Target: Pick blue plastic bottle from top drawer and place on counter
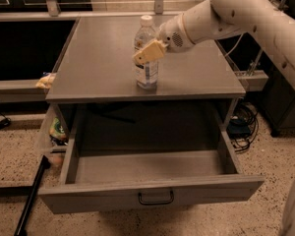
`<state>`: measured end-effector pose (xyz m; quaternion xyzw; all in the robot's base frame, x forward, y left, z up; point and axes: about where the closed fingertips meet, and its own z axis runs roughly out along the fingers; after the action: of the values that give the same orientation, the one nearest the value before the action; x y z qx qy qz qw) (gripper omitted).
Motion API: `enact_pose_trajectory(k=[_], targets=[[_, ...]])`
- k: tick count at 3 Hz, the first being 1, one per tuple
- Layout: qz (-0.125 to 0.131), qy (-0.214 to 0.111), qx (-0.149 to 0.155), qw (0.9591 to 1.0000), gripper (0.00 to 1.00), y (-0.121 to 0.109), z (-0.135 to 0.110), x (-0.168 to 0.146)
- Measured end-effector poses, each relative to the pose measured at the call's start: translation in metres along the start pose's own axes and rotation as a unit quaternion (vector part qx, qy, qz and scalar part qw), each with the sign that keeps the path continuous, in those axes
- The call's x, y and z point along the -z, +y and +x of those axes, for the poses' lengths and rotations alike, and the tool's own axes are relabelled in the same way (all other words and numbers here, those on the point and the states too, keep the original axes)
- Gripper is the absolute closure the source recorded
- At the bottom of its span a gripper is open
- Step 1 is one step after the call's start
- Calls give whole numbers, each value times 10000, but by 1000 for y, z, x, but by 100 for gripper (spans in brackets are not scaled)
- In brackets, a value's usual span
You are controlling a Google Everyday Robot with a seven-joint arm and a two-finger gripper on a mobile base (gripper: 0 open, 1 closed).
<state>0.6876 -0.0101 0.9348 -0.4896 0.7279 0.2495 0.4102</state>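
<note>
Your arm [246,14] comes in from the top right corner of the shot and reaches down and left over the worktop [98,68], wrist roughly level. The gripper [141,54] sits at the shoulder of the blue plastic bottle [146,76], just under its white cap. One tan pad of the fingers [149,52] lies across the front of the bottle and the other is hidden behind it, but they are spread rather than clamped on the bottle.

The bottle stands upright on the worktop, close to the front edge and about midway between the left and right edges.

Hidden bits: the arm's upper part runs off the frame, and the pad covers part of the bottle's neck. The label has dark print on pale paper (too small for me to read, no brand I can make out).

Below, the top drawer [152,168] is pulled out, with its dark handle [156,198] at the middle of the front.
</note>
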Motion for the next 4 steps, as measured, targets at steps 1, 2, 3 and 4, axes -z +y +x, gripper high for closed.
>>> enact_pose_trajectory(k=[1, 2, 3, 4], targets=[[-1, 0, 0, 10000, 0, 0, 0, 0], [-1, 1, 1, 10000, 0, 0, 0, 0], [9, 243, 154, 9996, 0, -3, -9, 8], [201, 592, 435, 9971, 0, -7, -41, 43]])
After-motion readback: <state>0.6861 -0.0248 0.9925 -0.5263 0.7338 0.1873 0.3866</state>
